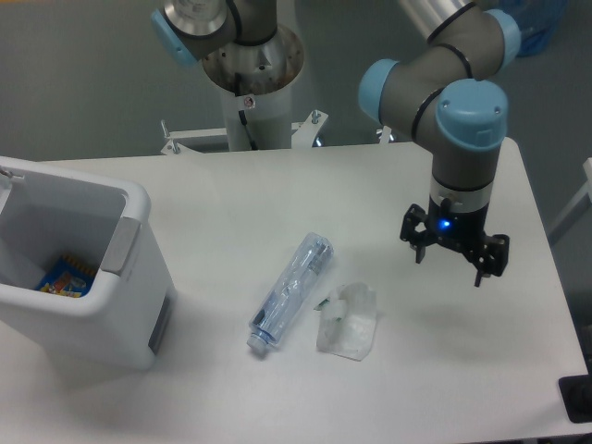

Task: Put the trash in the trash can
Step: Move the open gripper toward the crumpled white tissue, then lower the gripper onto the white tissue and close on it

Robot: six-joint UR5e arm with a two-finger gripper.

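Observation:
Two pieces of trash lie on the white table [231, 203]: a long crushed clear bottle [291, 291] with a bluish tint, its cap end toward the front, and a crumpled clear wrapper [348, 321] with a green speck just right of it. The trash can [88, 287], a large white bin with a grey side panel, stands at the left edge with its top uncovered. My gripper [450, 263] hangs above the table to the right of the wrapper, fingers spread open and holding nothing.
A colourful packet [65, 277] lies inside the bin. The arm's base column [252, 83] rises behind the table's far edge. A dark object [578, 398] sits at the lower right corner, on the table's edge.

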